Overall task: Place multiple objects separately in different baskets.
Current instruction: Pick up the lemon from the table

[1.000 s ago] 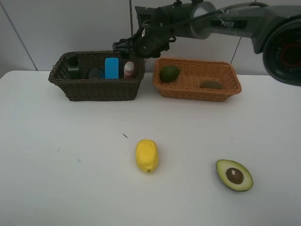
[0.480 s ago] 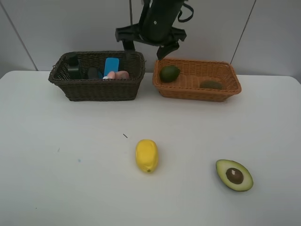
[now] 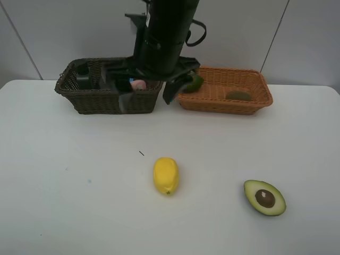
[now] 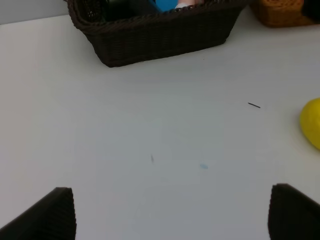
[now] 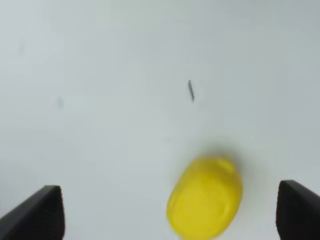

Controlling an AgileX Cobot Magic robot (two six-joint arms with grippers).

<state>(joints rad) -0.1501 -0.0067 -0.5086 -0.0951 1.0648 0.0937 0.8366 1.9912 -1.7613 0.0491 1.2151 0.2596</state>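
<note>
The yellow lemon (image 3: 166,175) lies mid-table, the avocado half (image 3: 264,197) to its right. The dark brown basket (image 3: 109,101) holds the pump bottle (image 3: 82,75), the eraser block (image 3: 130,81) and the pink bottle (image 3: 138,84), which lies on its side. The grey cup is hidden. The orange-tan basket (image 3: 249,103) holds the lime (image 3: 195,82), partly hidden, and the kiwi (image 3: 238,95). My right gripper (image 3: 149,96) is open and empty, in front of the baskets. Its wrist view shows the lemon (image 5: 205,202) between the open fingers (image 5: 42,210). My left gripper (image 4: 170,192) is open and empty over bare table.
The left wrist view shows the dark basket (image 4: 155,35), a corner of the orange-tan basket (image 4: 280,10) and the lemon's edge (image 4: 312,122). A small dark mark (image 3: 141,153) is on the white table. A grey wall stands behind the baskets.
The pink bottle was let go into the dark basket and toppled onto its side. My right arm swung from over that basket to point down in front of the baskets, jaws open.
</note>
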